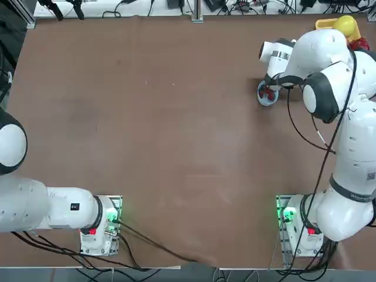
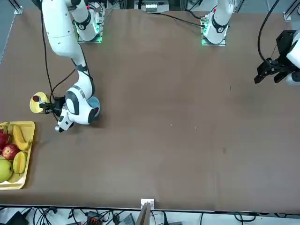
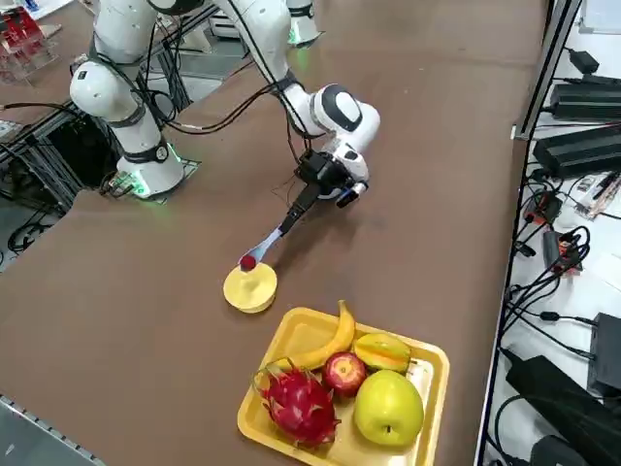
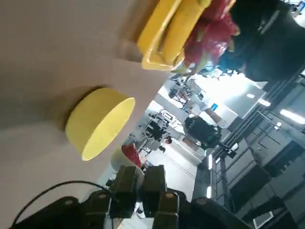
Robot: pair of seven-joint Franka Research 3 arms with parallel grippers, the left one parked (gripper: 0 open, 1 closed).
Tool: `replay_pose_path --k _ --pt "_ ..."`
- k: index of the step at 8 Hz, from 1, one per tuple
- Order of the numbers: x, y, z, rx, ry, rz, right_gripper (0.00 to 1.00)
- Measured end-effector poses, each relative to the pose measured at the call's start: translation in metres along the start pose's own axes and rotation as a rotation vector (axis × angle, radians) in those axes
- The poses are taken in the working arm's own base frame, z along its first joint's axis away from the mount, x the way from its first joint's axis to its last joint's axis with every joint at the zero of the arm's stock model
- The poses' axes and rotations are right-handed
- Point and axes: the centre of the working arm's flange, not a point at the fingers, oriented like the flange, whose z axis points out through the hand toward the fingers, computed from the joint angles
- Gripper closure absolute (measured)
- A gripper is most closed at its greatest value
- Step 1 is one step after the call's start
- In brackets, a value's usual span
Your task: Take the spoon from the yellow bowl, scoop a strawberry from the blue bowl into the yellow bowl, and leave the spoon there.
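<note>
right tool [image 3: 312, 187]: clamping the spoon [image 3: 277, 233] by its handle
strawberry [image 3: 248, 262]: riding in the spoon, hovering over the yellow bowl [image 3: 250, 288] for tipping

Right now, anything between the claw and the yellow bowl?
Only the spoon itself: the right claw is shut on its handle, and its scoop, carrying a strawberry, reaches over the yellow bowl. The right side view shows bare table beneath.
</note>
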Motion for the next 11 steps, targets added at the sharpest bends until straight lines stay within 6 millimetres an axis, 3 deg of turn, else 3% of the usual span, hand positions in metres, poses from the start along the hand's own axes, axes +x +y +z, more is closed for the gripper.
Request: replay_pose_path --k 4,7,11 --pt "0.003 0.003 -0.003 0.064 0.001 -0.156 0.89" --pt "0.013 0.002 0.007 0.079 0.01 -0.235 0.89" --pt "0.023 0.019 0.011 0.095 0.021 -0.34 0.89"
